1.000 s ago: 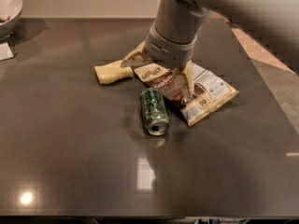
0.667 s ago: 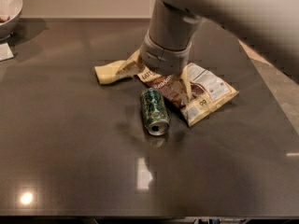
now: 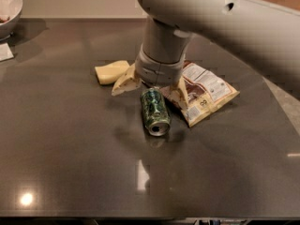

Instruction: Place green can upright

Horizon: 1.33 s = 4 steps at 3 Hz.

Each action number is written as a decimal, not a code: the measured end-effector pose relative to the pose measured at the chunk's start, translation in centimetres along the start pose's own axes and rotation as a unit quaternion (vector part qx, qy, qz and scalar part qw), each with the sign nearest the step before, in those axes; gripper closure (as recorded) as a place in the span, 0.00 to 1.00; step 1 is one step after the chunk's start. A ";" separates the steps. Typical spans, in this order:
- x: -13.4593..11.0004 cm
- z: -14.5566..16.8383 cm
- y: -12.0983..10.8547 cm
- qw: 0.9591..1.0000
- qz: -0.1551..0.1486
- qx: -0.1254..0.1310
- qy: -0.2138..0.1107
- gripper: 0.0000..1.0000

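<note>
As our robot's pale grey arm [image 3: 225, 27] reaches in from the upper right, we look down on a wide, dark, glossy tabletop [image 3: 70, 149] that fills nearly the whole view and carries bright spots of reflected light near its front edge. The arm's thick round wrist [image 3: 161, 55] points down at the middle of the table.

A crinkled brown-and-white snack bag [image 3: 208, 93] lies flat just right of the wrist, its far-left part hidden beneath the arm.

Below the wrist sits our two-finger gripper [image 3: 151, 97], low over the table. Its cream-coloured fingers [image 3: 124, 83] are spread wide and grasp nothing. One finger stands left of the can's far end, and the other stands right of it, over the edge of the bag. Neither finger touches the can.

The small dark-green metal drink can with pale swirly markings [image 3: 154, 109] lies on its side at the centre of the table. Its far end is between the fingers and its silver top faces us, angled a little to the right. The can rests just beside the bag's left edge.

A pale yellow block [image 3: 108, 71] lies behind the left-hand finger, close to it.

At the top left corner a pale round bowl [image 3: 11, 13] is cut by the frame. A white slip of paper [image 3: 4, 53] lies below it at the left edge, well apart from the can.
</note>
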State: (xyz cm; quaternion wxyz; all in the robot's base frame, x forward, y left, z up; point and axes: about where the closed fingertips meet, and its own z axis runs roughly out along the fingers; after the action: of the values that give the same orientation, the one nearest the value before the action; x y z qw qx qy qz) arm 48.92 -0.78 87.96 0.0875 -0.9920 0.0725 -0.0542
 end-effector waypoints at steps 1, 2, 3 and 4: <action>-0.5 0.9 0.0 1.000 -0.022 -0.010 -0.003 0.00; -0.6 1.9 0.1 0.999 -0.038 -0.023 -0.003 0.00; -0.2 2.7 0.2 0.998 -0.046 -0.037 0.000 0.00; -0.2 3.3 0.4 0.997 -0.058 -0.055 0.005 0.18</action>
State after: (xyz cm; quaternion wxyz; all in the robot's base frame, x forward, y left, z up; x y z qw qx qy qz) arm 49.08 -0.60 84.60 0.0290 -0.9976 0.0177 -0.0604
